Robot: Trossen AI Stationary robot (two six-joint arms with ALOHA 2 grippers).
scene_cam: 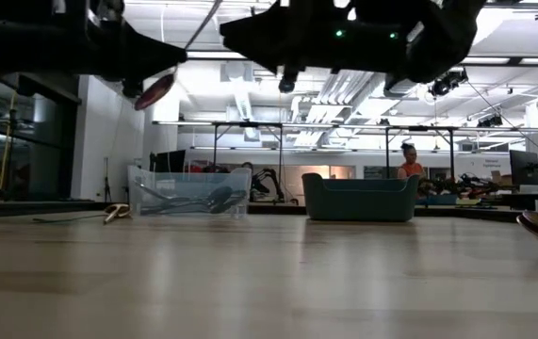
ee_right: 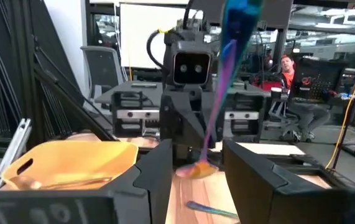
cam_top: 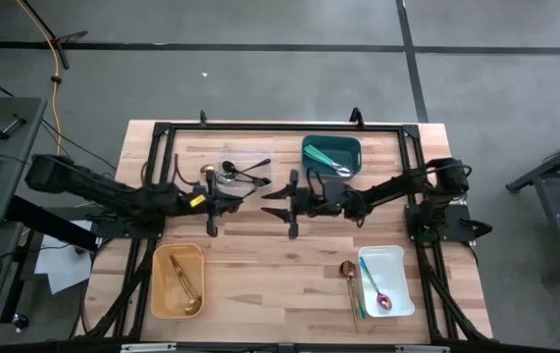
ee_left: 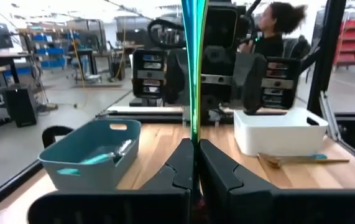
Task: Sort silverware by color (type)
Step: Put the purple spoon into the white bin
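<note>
Your iridescent pink-purple spoon is above mid-table, clamped in the fully closed left gripper. The right gripper faces it with fingers apart, holding nothing. This looks like a handover: close the right gripper on the spoon, release the left, then carry it to the near-right white container.

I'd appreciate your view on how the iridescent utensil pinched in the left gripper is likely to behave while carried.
The slim iridescent utensil looks stiff, standing straight. Its glossy handle seems slippery, so it might pivot between the shut left gripper fingertips. It is probably light.
</note>
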